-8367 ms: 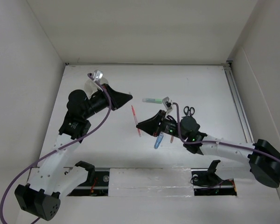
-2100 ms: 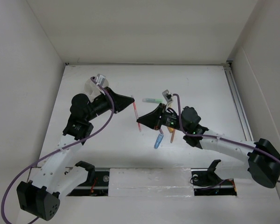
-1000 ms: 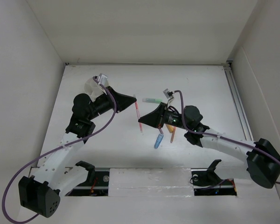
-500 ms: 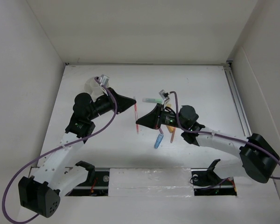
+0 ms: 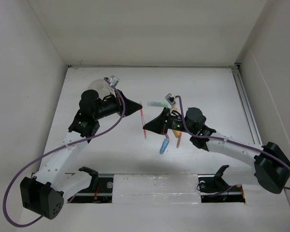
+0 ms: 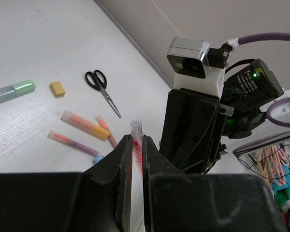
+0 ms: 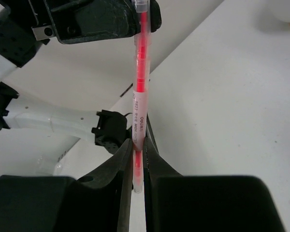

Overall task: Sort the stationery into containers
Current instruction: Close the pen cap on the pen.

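Pinching thin red plastic pen [image 5: 143,118] in left gripper [image 6: 137,145] and right gripper [image 7: 137,145] together; risks bending if pulled, dropping if release mistimed.

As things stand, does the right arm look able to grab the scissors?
Probably not yet: the right pincer is shut on the red pen, which the left pincer also grips. The scissors lie uncovered on the table, free once it lets go.

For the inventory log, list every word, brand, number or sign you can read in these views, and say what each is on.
"deli": probably, printed lengthwise on the white band of the red pen, in the right wrist view.
Smaller print beside it on the same band: too small to read.
Nothing else in any view carries readable text.
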